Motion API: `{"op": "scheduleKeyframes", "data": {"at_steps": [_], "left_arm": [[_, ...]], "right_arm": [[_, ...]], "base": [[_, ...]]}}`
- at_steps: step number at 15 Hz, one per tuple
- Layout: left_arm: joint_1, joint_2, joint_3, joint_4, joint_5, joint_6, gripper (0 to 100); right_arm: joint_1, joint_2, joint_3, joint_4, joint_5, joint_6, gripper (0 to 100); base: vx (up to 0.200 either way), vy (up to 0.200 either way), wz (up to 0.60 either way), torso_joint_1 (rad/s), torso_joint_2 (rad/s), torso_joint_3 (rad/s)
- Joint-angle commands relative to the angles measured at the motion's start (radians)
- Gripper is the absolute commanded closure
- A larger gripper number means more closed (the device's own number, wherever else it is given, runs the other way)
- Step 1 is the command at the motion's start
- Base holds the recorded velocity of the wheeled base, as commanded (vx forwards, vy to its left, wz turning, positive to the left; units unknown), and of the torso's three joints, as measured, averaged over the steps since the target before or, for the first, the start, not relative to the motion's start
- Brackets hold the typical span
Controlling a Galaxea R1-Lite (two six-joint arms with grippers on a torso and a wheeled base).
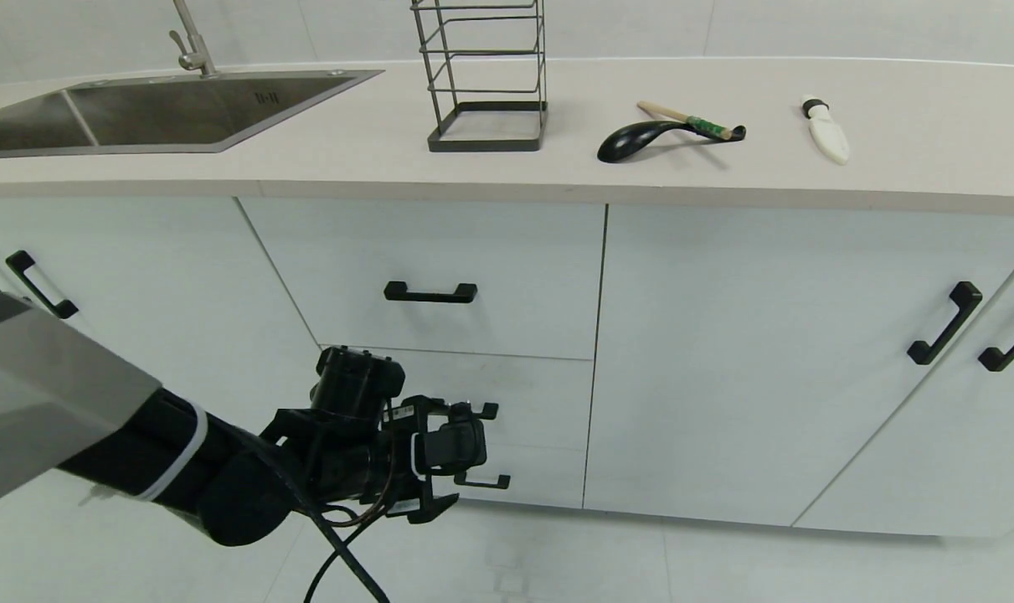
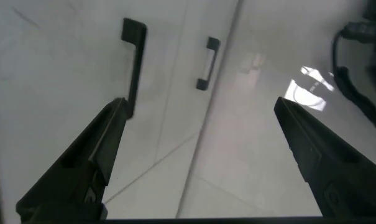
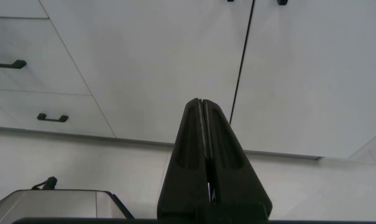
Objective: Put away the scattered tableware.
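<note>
On the pale countertop (image 1: pixel 557 172) lie a black spoon (image 1: pixel 632 140), a wooden-handled utensil with a green band (image 1: pixel 684 118) resting across the spoon's handle, and further right a white utensil with a black cap (image 1: pixel 826 132). A black wire rack (image 1: pixel 486 84) stands upright left of them. My left gripper (image 1: pixel 494 445) hangs low in front of the cabinet drawers, well below the counter, open and holding nothing (image 2: pixel 199 107). My right gripper (image 3: pixel 202 104) is shut with nothing between its fingers and faces the cabinet doors.
A steel sink (image 1: pixel 163 109) with a faucet (image 1: pixel 190 42) takes up the counter's left end. Below the counter run white cabinet doors and drawers with black handles (image 1: pixel 429 291). Bare counter lies between the rack and the spoon, and the floor in front is open.
</note>
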Motion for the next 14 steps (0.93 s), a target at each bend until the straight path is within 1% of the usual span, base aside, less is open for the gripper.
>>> {"op": "scheduleKeyframes", "data": {"at_steps": [1,2,5,8,10,14], "left_arm": [[0.001,0.092,-0.014,-0.064,0.004,-0.010,0],[0.015,0.103,-0.045,-0.065,0.004,-0.012,0],[0.040,0.135,-0.072,-0.073,0.001,-0.009,0],[0.058,0.190,-0.134,-0.076,-0.004,-0.007,0],[0.058,0.221,-0.170,-0.076,-0.010,-0.007,0],[0.058,0.252,-0.196,-0.076,-0.011,-0.009,0]], "right_arm": [[0.000,0.001,0.000,0.000,0.000,0.000,100],[0.000,0.001,0.000,0.000,0.000,0.000,100],[0.000,0.001,0.000,0.000,0.000,0.000,100],[0.000,0.001,0.000,0.000,0.000,0.000,100],[0.000,0.001,0.000,0.000,0.000,0.000,100],[0.000,0.001,0.000,0.000,0.000,0.000,100]], "base": [[0.000,0.000,0.00,0.000,0.00,0.000],[0.000,0.000,0.00,0.000,0.00,0.000],[0.000,0.000,0.00,0.000,0.00,0.000],[0.000,0.000,0.00,0.000,0.00,0.000],[0.000,0.000,0.00,0.000,0.00,0.000],[0.000,0.000,0.00,0.000,0.00,0.000]]}}
